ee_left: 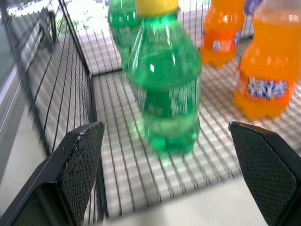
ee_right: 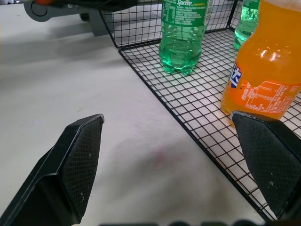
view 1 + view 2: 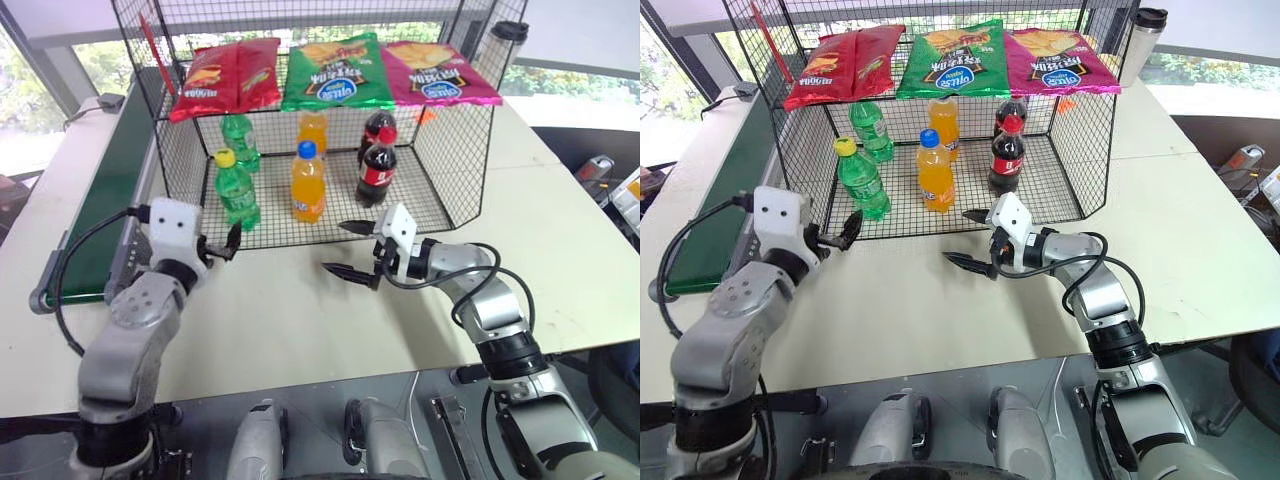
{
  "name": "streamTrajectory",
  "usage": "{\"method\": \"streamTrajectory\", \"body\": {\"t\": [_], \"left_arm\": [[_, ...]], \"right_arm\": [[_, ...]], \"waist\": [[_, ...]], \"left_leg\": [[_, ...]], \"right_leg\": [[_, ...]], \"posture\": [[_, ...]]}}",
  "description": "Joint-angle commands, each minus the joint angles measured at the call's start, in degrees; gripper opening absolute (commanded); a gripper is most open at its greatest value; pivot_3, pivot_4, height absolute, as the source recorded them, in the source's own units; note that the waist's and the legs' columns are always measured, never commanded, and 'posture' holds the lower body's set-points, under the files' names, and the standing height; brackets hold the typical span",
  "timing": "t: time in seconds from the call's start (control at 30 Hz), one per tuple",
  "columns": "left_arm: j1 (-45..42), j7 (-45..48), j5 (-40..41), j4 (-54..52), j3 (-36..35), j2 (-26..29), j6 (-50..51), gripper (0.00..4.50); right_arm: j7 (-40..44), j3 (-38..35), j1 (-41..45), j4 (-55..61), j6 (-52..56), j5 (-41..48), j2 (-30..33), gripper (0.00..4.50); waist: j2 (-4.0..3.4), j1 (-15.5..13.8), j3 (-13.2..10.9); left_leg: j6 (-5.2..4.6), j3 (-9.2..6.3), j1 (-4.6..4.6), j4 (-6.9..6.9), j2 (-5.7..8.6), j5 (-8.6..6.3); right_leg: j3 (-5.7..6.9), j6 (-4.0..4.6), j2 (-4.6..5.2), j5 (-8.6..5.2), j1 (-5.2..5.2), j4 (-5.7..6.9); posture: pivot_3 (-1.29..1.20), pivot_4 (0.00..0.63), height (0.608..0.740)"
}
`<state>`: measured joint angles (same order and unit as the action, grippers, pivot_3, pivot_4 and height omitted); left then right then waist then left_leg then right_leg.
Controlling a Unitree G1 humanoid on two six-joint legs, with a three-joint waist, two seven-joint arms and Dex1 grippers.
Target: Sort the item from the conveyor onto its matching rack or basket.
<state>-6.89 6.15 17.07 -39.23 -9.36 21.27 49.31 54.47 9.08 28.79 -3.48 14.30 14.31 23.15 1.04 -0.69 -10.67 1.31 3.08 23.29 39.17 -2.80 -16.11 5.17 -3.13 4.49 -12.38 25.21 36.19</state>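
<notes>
The item, a green soda bottle [image 3: 236, 190] with a yellow cap, stands upright on the grid floor at the front left corner of the black wire-mesh cage [image 3: 462, 150]. My left gripper [image 3: 220, 245] is open and empty just outside the cage's open front, level and aimed at the bottle [image 1: 167, 94], with a short gap between them. My right gripper [image 3: 346, 250] hangs open and empty over the table in front of the cage, pointing left. The dark green conveyor [image 3: 108, 195] runs along the table's left side, next to the cage.
Inside the cage stand two orange soda bottles [image 3: 308, 185], two cola bottles [image 3: 377, 170] and a smaller green bottle [image 3: 240, 140]. Three snack bags [image 3: 335, 72] lie on the cage's upper shelf. A silver tumbler [image 3: 510, 38] with a black lid stands behind the cage's right corner.
</notes>
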Motion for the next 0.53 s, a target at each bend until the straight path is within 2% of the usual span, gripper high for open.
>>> {"method": "streamTrajectory", "body": {"t": [0.03, 0.27, 0.53], "left_arm": [[4.09, -0.33, 2.43, -7.89, -2.54, -1.49, 2.99, 4.41], [9.86, -1.16, 4.13, -10.05, -3.24, -5.25, 4.70, 4.41], [14.90, -0.66, 2.46, -7.81, -1.45, -6.23, 0.89, 4.41]], "right_arm": [[0.50, -0.80, -0.38, 2.50, 0.09, 1.71, -0.17, 4.50], [0.47, -0.52, -0.35, 2.48, 0.19, 1.75, -0.45, 4.50], [0.65, -0.63, -0.37, 2.60, 0.34, 1.88, -0.43, 4.50]], "waist": [[0.00, 0.04, 0.00], [0.00, 0.00, 0.00], [0.00, 0.02, 0.00]], "left_leg": [[0.00, -0.01, 0.00, 0.00, 0.00, 0.00], [0.00, -0.03, -0.02, 0.01, 0.00, 0.00], [0.00, -0.03, -0.02, 0.00, 0.00, 0.00]], "right_leg": [[0.00, 0.00, 0.00, 0.00, 0.00, 0.00], [0.00, 0.02, -0.02, -0.01, -0.01, 0.01], [-0.01, 0.03, -0.02, -0.01, 0.00, 0.00]], "posture": [[0.00, 0.150, 0.740], [0.00, 0.150, 0.740], [0.00, 0.150, 0.740]]}}
